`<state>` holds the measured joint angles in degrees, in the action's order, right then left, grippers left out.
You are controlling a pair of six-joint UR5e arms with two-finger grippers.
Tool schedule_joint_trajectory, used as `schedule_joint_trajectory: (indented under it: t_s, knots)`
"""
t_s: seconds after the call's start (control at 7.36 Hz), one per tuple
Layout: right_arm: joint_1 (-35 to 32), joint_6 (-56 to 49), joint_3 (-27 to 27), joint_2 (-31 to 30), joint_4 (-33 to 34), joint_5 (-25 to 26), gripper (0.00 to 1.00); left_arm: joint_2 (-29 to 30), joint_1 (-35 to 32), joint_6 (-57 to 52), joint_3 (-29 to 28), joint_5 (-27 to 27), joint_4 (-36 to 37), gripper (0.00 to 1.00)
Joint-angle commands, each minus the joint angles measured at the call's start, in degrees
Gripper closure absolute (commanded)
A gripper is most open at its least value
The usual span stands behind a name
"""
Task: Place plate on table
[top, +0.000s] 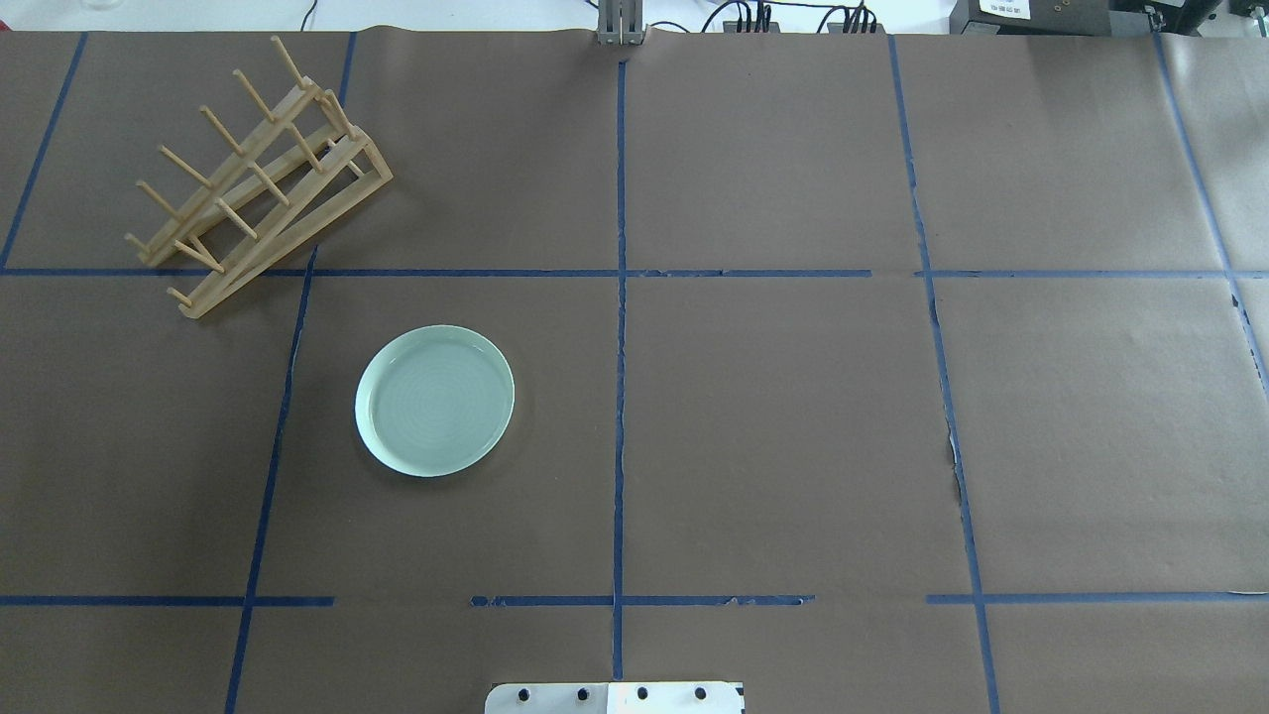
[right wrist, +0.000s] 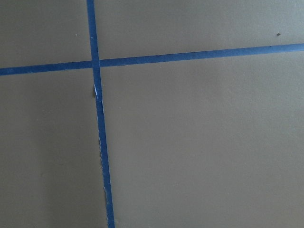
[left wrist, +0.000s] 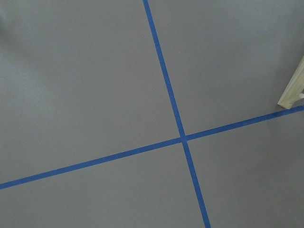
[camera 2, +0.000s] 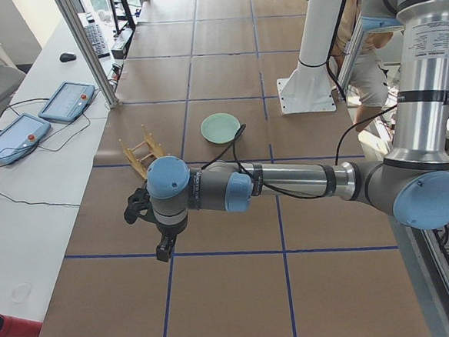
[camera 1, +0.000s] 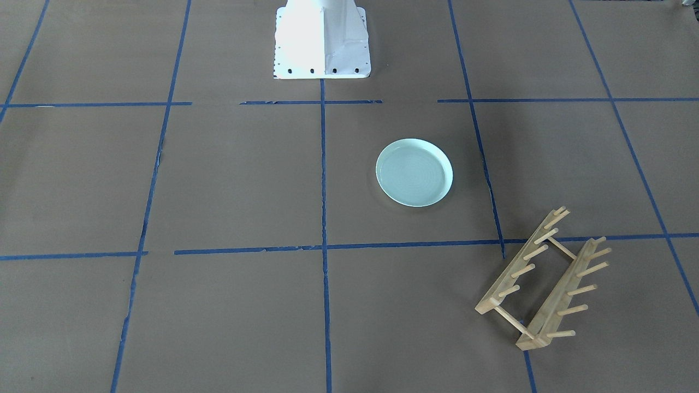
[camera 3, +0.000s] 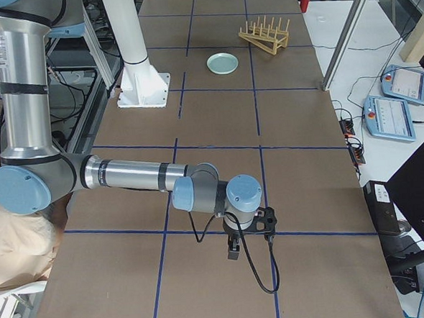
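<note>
The table (top: 793, 446), brown paper crossed by blue tape lines (top: 621, 397), fills every view. The white robot base (top: 615, 697) stands at its near edge in the overhead view.

The left arm (camera 2: 287, 181) reaches out level from the base side, well off toward the table's left end. The right arm (camera 3: 126, 175) does the same toward the right end. Both hang above bare paper and tape crossings, far from the base.

A light wooden peg rack (top: 260, 188) sits far forward of the base and well to the robot's left, set askew to the tape lines with its pegs pointing up. One corner of it shows at the edge of the left wrist view.

The plate (top: 434, 401), pale mint green, lies flat on the table with its rim up. It is forward of the base and a little to the robot's left, nearer the base than the rack is and apart from the rack, inside one taped square.

The left pincer (camera 2: 163, 254) points down over a tape line, touching nothing visible. The right pincer (camera 3: 233, 253) also points down above the paper. Each shows only in a side view, so I cannot tell whether either is released or clenched.
</note>
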<state>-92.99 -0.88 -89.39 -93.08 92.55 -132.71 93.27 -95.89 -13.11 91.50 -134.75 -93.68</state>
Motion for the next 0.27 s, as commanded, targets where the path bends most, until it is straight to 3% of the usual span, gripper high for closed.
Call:
schedule_joint_trajectory:
  t_s: [0.0,0.14]
  knots:
    - [0.0,0.0,0.0,0.0,0.0,0.0,0.00,0.1,0.0,0.0,0.2,0.0,0.1,0.00]
    - [0.0,0.0,-0.1,0.0,0.0,0.0,0.00,0.1,0.0,0.0,0.1,0.0,0.0,0.00]
